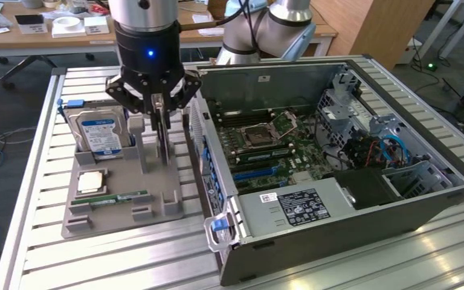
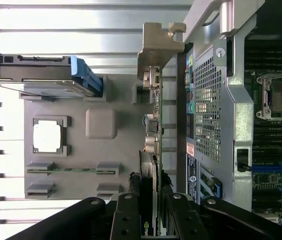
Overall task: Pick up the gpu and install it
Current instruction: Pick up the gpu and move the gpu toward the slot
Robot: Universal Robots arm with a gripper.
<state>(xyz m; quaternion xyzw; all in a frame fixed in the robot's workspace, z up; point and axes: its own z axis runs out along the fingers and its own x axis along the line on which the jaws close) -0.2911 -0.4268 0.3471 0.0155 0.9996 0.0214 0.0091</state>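
The gpu (image 1: 162, 138) is a thin dark card standing on edge over the grey parts holder (image 1: 155, 181), just beside the open computer case (image 1: 353, 235). My gripper (image 1: 160, 115) comes straight down on it, and its black fingers are shut on the card's upper edge. In the wrist view the gpu (image 2: 152, 145) runs edge-on between the fingers (image 2: 131, 210), with its silver metal bracket (image 2: 156, 45) at the far end and my gripper (image 2: 151, 202) clamped around the near end. I cannot tell whether the card's lower edge still rests in the holder.
On the holder (image 2: 101, 155) stand a silver hard drive with a blue label (image 1: 101, 134), a square processor chip (image 1: 92, 180) and a narrow green RAM stick (image 1: 119, 197). The case's perforated rear wall (image 2: 208, 115) lies close beside the card. The motherboard (image 1: 284, 151) lies exposed inside.
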